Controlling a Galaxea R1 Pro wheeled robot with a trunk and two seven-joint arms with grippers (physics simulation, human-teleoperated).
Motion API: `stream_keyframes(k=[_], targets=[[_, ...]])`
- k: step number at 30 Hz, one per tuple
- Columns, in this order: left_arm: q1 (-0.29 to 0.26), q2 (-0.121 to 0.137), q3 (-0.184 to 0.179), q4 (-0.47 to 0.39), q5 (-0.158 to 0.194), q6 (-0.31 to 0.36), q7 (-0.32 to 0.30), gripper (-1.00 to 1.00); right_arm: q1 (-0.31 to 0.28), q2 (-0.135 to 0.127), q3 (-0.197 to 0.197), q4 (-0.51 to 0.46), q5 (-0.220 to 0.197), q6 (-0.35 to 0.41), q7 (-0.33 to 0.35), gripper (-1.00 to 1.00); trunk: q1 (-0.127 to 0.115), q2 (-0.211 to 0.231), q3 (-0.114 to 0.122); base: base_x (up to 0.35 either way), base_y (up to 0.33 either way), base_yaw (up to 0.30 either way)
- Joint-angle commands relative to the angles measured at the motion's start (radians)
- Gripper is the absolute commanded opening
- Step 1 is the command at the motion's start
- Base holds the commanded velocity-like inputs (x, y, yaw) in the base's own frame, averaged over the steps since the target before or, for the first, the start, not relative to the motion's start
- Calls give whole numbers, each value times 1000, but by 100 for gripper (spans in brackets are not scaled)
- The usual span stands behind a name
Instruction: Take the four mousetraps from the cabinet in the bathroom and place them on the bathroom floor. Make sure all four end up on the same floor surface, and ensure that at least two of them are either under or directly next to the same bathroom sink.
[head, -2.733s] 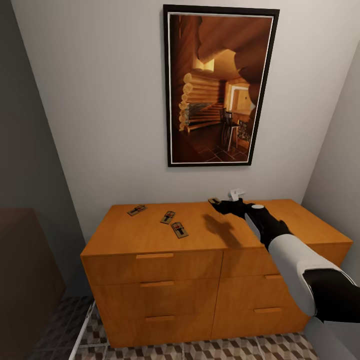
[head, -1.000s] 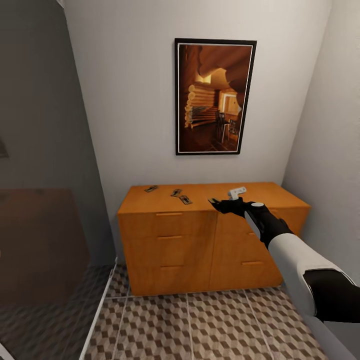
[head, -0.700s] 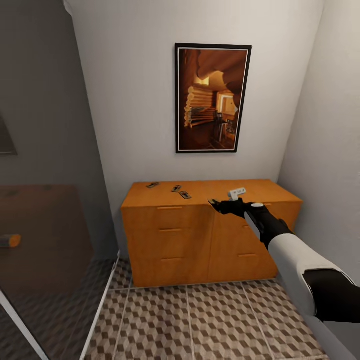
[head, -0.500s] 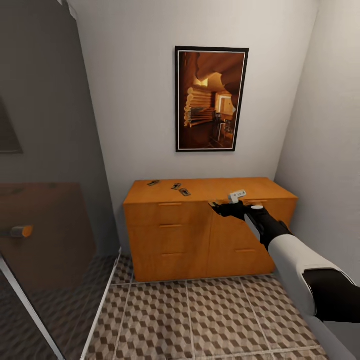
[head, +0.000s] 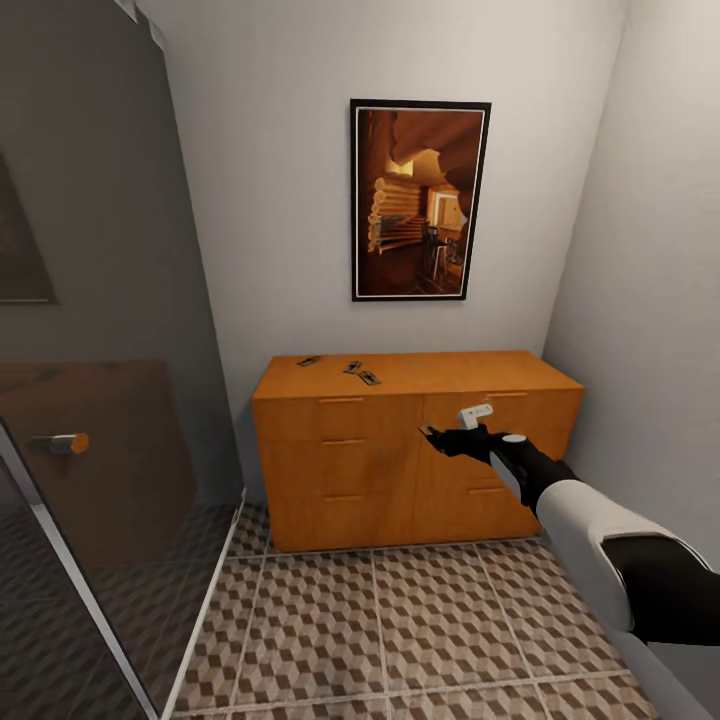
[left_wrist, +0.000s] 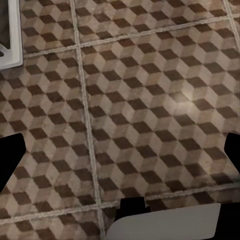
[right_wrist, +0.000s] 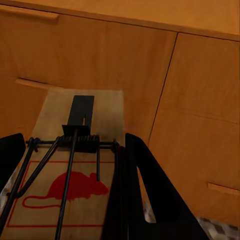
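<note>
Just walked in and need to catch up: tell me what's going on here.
The robot's right gripper is holding one mousetrap, clamped between its fingers, out in front of the cabinet and above the bathroom floor. Three other mousetraps lie on the cabinet top near its left end. The left gripper hangs open over the tiles, holding nothing. No trap shows on the floor in these views.

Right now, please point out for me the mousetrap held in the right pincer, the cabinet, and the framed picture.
mousetrap (right_wrist: 70, 180), right wrist view, on its red mouse print.
cabinet (head: 345, 455), head view, on a left drawer front.
framed picture (head: 418, 200), head view, on the middle of the image.
</note>
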Motion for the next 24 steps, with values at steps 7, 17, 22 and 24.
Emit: stream_keyframes(k=[7, 17, 22, 24], targets=[[-1, -1, -8, 1, 0, -3, 7, 100, 32, -1, 4, 184, 6, -200, -4, -100, 0, -1, -1, -4, 0, 0], [-1, -1, -8, 1, 0, -3, 7, 100, 298, -3, 4, 201, 9, -409, -33, -100, 0, -1, -1, 0, 0, 0], [-1, -1, -8, 1, 0, -3, 7, 100, 409, -3, 4, 203, 9, -499, -34, -100, 0, -1, -1, 0, 0, 0], [-1, -1, -8, 1, 0, -3, 7, 100, 458, -2, 5, 203, 8, -542, -34, -100, 0, -1, -1, 0, 0, 0]])
